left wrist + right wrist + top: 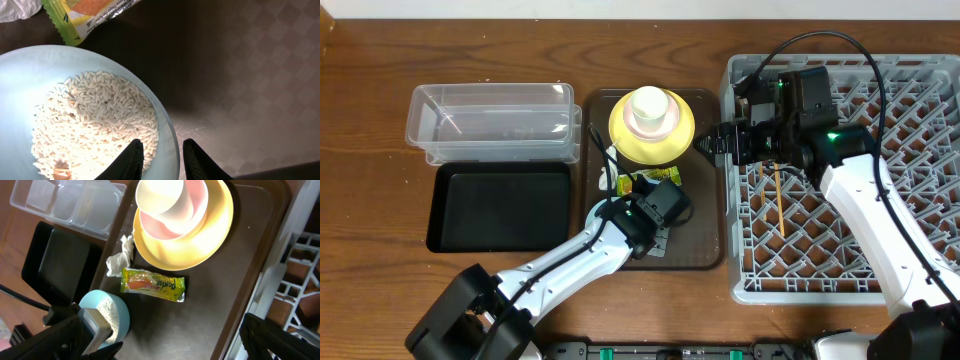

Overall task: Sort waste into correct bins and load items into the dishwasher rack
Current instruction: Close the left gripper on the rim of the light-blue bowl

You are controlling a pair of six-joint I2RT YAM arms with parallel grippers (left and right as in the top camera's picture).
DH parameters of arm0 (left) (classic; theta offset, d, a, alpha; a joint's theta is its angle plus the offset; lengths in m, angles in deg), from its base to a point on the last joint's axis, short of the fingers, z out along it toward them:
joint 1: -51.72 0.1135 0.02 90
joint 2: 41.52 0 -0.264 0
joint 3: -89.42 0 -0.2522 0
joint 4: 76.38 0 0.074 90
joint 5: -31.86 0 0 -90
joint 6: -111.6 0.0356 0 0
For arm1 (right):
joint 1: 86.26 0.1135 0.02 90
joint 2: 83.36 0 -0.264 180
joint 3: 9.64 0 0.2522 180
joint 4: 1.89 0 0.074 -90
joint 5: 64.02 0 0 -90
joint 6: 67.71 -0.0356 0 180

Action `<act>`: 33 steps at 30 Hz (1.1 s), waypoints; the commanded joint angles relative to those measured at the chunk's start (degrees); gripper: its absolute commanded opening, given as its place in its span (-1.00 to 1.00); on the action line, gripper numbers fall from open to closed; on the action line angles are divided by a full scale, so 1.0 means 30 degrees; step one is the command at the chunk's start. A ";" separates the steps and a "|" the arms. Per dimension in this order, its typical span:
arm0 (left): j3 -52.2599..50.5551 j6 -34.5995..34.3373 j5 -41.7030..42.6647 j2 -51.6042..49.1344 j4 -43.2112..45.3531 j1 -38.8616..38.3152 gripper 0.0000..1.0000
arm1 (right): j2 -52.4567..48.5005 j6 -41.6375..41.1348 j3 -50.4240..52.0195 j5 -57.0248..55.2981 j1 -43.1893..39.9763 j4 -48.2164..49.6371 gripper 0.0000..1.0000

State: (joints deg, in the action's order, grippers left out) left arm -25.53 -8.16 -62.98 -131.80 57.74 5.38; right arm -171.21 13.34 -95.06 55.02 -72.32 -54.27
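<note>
Peeking through the left wrist view first: the left gripper (159, 161) has one finger inside and one outside the rim of the light blue bowl (30, 70) but hasn't closed on it. The bowl is cut off at the left and bottom of that shot. One heap of rice scraps (95, 120) sits in it.

From overhead the bowl is mostly hidden under the gripper. It stands on the front-left part of the brown serving tray (705, 235), with bare tray floor to its right up to the raised edge.

Just behind it are one snack wrapper (152, 284), lying flat, and one crumpled tissue (120, 255) by the tray's left edge.

Further back is one yellow plate (680, 135) carrying a pink bowl (192, 215) with the cup (160, 197) nested inside.

The right gripper (715, 142) hangs wide open with nothing in it, between the plate and the rack (820, 290).

Two chopsticks (778, 200) lie in the rack.

Left of the serving tray there's one black tray (500, 205), with one clear tub (490, 120) behind it.
</note>
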 commanded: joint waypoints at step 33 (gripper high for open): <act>-0.0197 0.0109 -0.0029 -0.0678 0.0022 -0.0044 -0.55 | 0.0175 -0.0066 -0.0219 0.0255 0.0131 0.0007 0.98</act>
State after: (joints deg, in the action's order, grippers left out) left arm -25.60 -8.16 -62.80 -133.74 57.91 5.38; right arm -171.21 13.34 -95.06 55.02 -72.32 -54.27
